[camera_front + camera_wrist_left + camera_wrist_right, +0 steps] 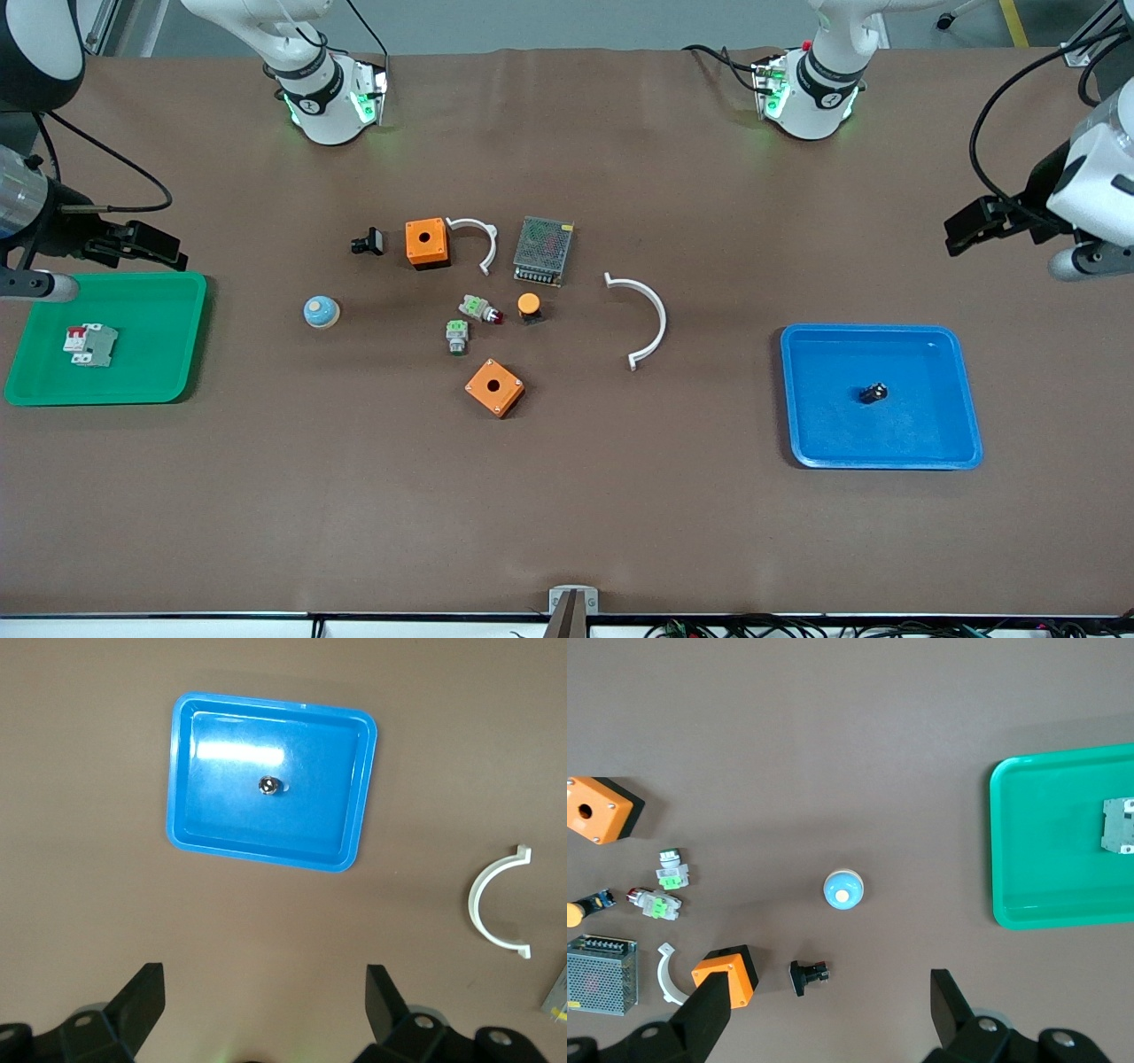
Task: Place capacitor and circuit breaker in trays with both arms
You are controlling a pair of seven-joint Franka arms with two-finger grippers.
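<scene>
Tiny black stubby capacitor (873, 392) lay in shallow blue plastic tray (961, 425), near its middle, toward left arm's end of table. Small white-grey circuit breaker (90, 345), red levers at one end, lay in shallow green plastic tray (168, 372) toward right arm's end.

Left gripper (974, 227) hung over bare table beside blue tray, jaws wide, empty. Right gripper (146, 245) hung over bare table beside green tray, jaws wide, empty.

Judgement: both parts placed, each nearest its own arm; only retreat remained.
</scene>
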